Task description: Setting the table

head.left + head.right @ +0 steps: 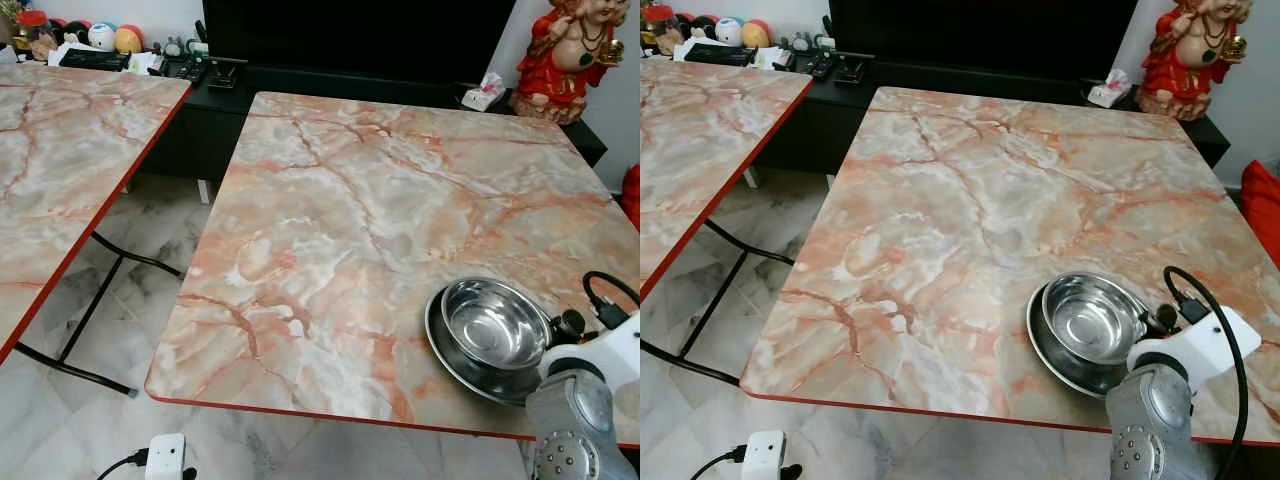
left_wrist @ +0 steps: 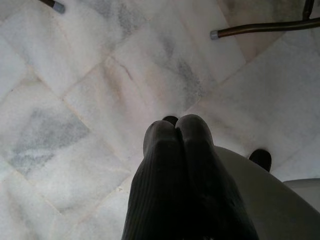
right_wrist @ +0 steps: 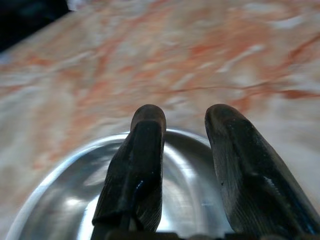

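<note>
- Your left gripper (image 2: 177, 131) hangs over the pale marble floor (image 2: 75, 100), its two black fingers pressed together.
- Your right gripper (image 3: 185, 120) sits at the near right corner of the table (image 1: 330, 230), its fingers apart with nothing between them, poised over the steel bowl (image 1: 495, 322).
- The steel bowl rests inside a shallow steel plate (image 1: 452, 360), both near the table's front edge.
- A second marble-patterned table (image 1: 60, 150) stands to your left.
- Beyond, a red figurine (image 1: 565, 50) stands on a dark cabinet (image 1: 215, 110).
</note>
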You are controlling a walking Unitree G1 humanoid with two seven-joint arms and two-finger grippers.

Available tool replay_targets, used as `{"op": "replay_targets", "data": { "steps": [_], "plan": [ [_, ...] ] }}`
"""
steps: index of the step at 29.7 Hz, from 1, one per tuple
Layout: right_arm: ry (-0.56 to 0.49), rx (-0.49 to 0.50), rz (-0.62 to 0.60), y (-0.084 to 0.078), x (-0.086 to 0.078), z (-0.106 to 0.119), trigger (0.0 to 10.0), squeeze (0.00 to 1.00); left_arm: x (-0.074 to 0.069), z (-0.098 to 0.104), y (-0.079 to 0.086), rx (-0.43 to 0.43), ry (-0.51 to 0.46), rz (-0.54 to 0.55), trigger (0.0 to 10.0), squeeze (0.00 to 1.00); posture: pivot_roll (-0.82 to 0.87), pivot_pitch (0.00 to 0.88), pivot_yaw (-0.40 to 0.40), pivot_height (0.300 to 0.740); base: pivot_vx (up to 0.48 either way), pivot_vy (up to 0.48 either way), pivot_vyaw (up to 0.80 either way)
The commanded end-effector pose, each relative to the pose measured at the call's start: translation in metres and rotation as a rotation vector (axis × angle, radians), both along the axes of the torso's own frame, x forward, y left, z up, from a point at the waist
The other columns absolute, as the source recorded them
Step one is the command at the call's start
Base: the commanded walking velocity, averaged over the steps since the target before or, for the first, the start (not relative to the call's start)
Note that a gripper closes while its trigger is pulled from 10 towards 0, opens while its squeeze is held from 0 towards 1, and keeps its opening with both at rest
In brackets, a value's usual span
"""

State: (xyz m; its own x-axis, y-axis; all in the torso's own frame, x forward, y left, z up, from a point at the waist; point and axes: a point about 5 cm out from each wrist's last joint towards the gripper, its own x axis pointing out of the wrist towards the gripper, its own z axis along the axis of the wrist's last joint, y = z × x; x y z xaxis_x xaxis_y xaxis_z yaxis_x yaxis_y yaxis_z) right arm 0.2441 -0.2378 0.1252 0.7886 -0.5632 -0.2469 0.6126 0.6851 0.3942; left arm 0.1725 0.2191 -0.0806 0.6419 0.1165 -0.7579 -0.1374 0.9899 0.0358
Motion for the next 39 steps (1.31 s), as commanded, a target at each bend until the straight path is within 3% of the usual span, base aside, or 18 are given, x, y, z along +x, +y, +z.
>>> {"op": "replay_targets", "data": {
  "steps": [1,7,20,29,39],
  "plan": [
    [-0.049,0.031,0.067,0.01,0.007,0.005,10.0,0.0,-0.006,-0.003,-0.001,-0.007,0.03,0.006,10.0,0.0,0.06,0.098,-0.088,0.74,0.0,0.0,0.0],
    [0.0,0.097,0.13,0.023,0.018,-0.002,10.0,0.0,-0.007,-0.003,0.002,-0.004,0.032,0.008,10.0,0.0,0.05,0.103,-0.083,0.74,0.0,0.0,0.0],
    [0.066,0.051,0.221,0.024,0.027,-0.004,10.0,0.0,-0.005,-0.003,-0.001,-0.005,0.033,0.008,10.0,0.0,0.05,0.103,-0.084,0.74,0.0,0.0,0.0],
    [0.073,0.102,0.197,0.027,0.024,-0.01,10.0,0.0,-0.011,-0.004,0.005,0.006,0.043,0.003,10.0,0.0,0.05,0.044,-0.078,0.74,0.0,0.0,0.0],
    [0.109,0.101,0.141,0.022,0.018,-0.013,10.0,0.0,-0.008,-0.004,-0.001,0.004,0.04,-0.004,10.0,0.0,0.04,0.064,-0.075,0.74,0.0,0.0,0.0]
  ]
}}
